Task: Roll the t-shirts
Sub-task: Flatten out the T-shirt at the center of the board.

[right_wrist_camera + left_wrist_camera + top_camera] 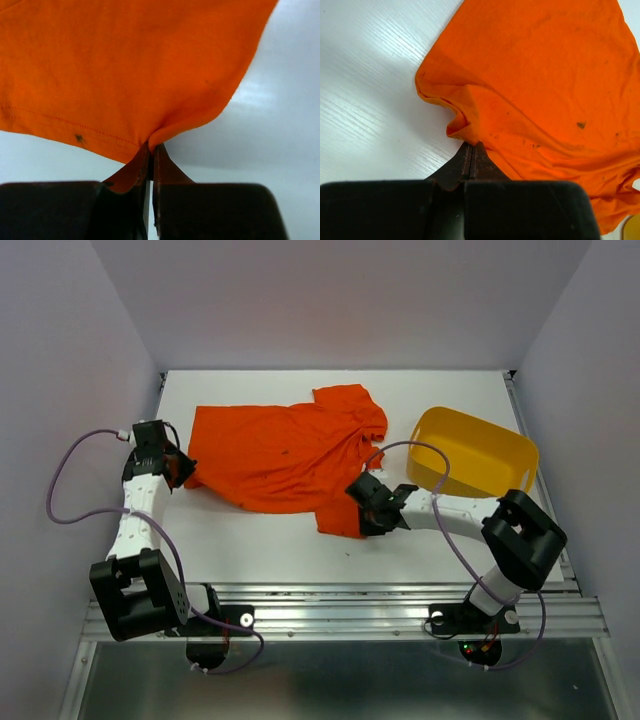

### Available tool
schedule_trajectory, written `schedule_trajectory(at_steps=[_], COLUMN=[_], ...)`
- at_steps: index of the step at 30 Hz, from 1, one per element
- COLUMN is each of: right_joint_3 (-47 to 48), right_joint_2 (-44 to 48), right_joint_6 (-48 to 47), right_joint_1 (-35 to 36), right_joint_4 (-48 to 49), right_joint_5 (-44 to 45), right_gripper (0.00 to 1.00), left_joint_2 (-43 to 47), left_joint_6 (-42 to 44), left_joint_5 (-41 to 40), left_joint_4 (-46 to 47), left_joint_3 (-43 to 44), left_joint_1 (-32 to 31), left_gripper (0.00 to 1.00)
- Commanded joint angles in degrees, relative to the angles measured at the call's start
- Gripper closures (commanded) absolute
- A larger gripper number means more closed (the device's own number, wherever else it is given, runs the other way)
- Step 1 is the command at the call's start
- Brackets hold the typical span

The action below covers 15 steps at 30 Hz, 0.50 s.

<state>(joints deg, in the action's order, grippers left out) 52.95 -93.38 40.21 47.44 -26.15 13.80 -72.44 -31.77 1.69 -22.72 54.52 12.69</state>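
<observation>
An orange-red t-shirt (285, 455) lies spread and rumpled on the white table (250, 550), its collar end bunched at the back right. My left gripper (183, 472) is shut on the t-shirt's left edge; in the left wrist view the fabric (545, 90) puckers at the closed gripper tips (472, 145). My right gripper (368, 520) is shut on the t-shirt's near right corner, where a fold of the hem (125, 80) is pinched at the gripper tips (152, 146).
A yellow plastic tub (475, 450) stands at the right of the table, just beyond my right forearm. White walls enclose the table on three sides. A metal rail (340, 610) runs along the near edge by the arm bases.
</observation>
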Motion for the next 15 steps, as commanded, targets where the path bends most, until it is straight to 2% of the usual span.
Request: schedule_trajectory(at_steps=[1,2,5,11,15], right_joint_3=[-5.30,-7.83,-10.67,-12.78,-14.71], right_joint_2=[6.87,8.47,14.25,22.53,24.30], right_joint_6=[11.90,14.52,17.35,22.37,24.13], right_joint_1=[1.77,1.78,1.78,1.78,1.78], right_joint_4=[-6.01,-6.19,-7.85,-10.06,-5.32], right_joint_5=[3.68,4.21,5.00,5.45,2.99], right_gripper=[0.91,0.67,0.43,0.28,0.26], left_joint_2=[2.40,2.57,2.83,3.62,3.80], left_joint_6=[1.18,1.27,1.36,1.27,1.18], left_joint_5=[-0.02,-0.02,0.15,0.33,0.50], left_joint_4=[-0.39,-0.48,-0.39,-0.39,-0.22], left_joint_3=[1.91,1.73,1.03,0.23,0.06], left_joint_1=[-0.47,-0.47,-0.47,-0.65,-0.65], left_gripper=[1.00,1.00,1.00,1.00,1.00])
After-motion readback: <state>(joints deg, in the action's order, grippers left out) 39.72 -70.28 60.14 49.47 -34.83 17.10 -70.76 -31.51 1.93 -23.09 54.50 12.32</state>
